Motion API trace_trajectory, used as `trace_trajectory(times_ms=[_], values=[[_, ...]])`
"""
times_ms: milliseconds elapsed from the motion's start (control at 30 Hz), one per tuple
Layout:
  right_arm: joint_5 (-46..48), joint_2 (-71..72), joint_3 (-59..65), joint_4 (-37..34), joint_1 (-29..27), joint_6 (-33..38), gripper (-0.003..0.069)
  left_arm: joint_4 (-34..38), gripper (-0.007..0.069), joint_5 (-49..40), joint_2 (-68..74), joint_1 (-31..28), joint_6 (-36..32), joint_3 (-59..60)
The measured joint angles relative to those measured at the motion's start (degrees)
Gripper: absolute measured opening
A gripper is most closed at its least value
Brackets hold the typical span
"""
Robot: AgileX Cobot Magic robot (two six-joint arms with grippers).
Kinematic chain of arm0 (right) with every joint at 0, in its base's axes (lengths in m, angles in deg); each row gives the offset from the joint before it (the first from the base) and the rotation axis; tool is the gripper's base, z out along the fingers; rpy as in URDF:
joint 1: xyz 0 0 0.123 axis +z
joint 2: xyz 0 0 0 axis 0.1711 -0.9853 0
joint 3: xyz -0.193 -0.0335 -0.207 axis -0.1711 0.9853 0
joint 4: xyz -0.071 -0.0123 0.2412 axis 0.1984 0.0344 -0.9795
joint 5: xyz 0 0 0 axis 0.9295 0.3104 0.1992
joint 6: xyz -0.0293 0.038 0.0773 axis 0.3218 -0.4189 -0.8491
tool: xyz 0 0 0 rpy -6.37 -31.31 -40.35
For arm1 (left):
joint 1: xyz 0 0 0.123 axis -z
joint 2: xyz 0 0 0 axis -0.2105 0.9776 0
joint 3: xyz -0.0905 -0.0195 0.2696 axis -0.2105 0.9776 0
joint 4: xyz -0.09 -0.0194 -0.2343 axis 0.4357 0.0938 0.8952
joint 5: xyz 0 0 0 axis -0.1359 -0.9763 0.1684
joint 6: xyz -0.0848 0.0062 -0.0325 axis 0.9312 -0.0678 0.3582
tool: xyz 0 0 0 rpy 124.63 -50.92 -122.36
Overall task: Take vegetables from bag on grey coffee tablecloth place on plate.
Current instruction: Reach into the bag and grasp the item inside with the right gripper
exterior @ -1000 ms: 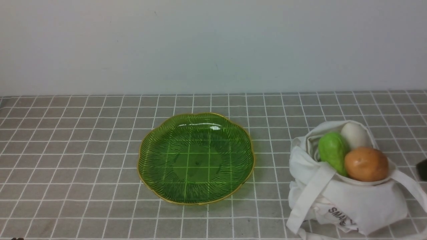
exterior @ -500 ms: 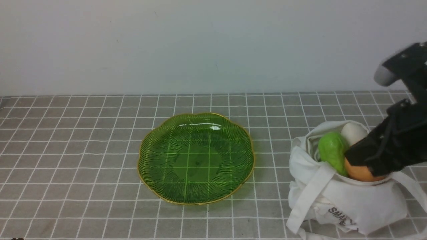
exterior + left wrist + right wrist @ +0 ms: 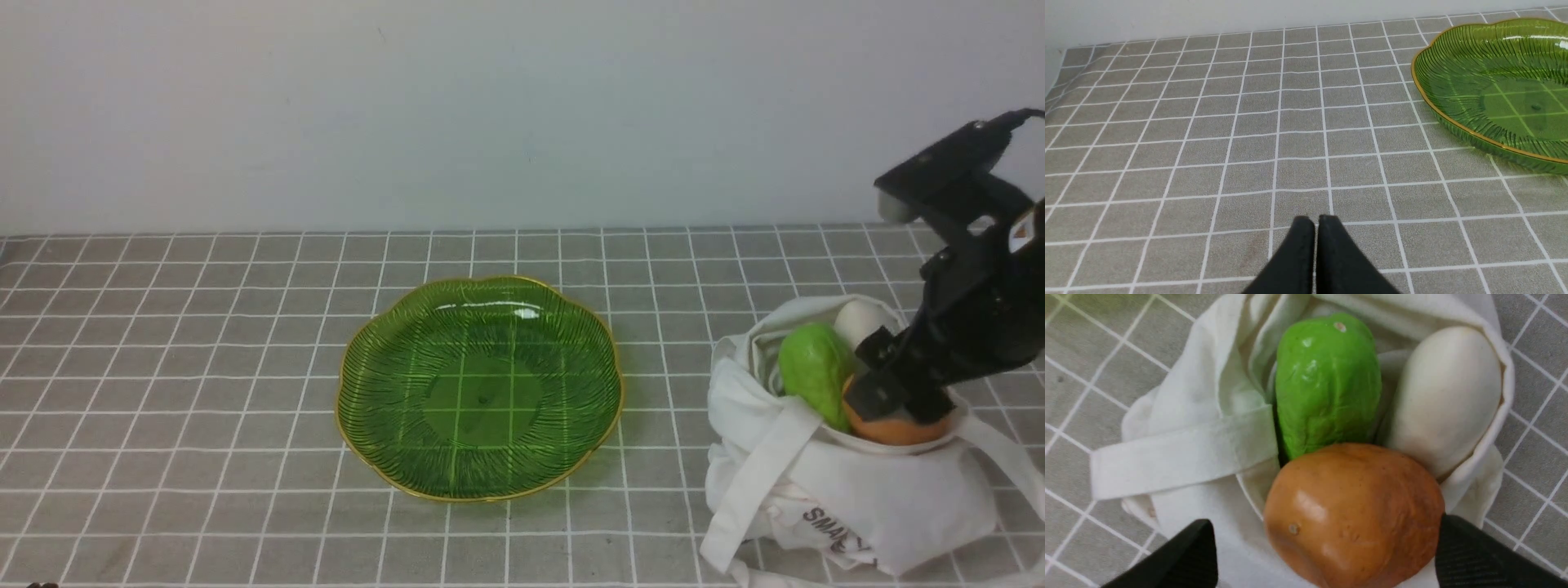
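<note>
The white bag (image 3: 857, 490) sits on the grey checked tablecloth (image 3: 204, 367) at the right and holds the orange-brown potato (image 3: 896, 429), the green gourd (image 3: 812, 367) and the white radish (image 3: 861, 322). My right gripper (image 3: 898, 392) is open, its fingers on either side of the potato (image 3: 1351, 514), above the bag (image 3: 1188, 428). The gourd (image 3: 1327, 379) and the radish (image 3: 1445, 396) lie beyond the potato. The empty green plate (image 3: 480, 388) sits mid-table, and it also shows in the left wrist view (image 3: 1494, 81). My left gripper (image 3: 1315, 222) is shut and empty over the cloth.
A pale wall runs behind the table. The bag's straps (image 3: 755, 474) hang down its front toward the table edge.
My right arm came in from the right and lowered over the bag; its open fingers now straddle the potato. The left arm and the plate have not moved.
</note>
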Motion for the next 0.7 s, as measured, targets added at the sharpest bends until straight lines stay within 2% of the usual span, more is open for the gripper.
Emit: trace_trajectory(times_ms=[167,433,567,633,700], values=[[-2.1,-3.1,0.0,4.8,1.5,-0.1,0.0692,0.0,-0.0005,0.0,0.0,0.0,0.0,0.0],[-2.7,-5.8,0.0,4.5,2.0,-0.2,0.0682,0.0,-0.0005,0.0,0.0,0.0,0.0,0.0],[-2.1,-6.0,0.0,6.0,2.1,-0.2,0.0627,0.0,-0.0005,0.0,0.0,0.0,0.0,0.0],[-1.3,-6.0,0.0,7.5,2.1,-0.7,0.0550,0.0,-0.0005,0.0,0.0,0.0,0.0,0.0],[-1.2,-6.0,0.0,7.8,2.1,-1.4,0.0536,0.0,-0.0005,0.0,0.0,0.0,0.0,0.0]])
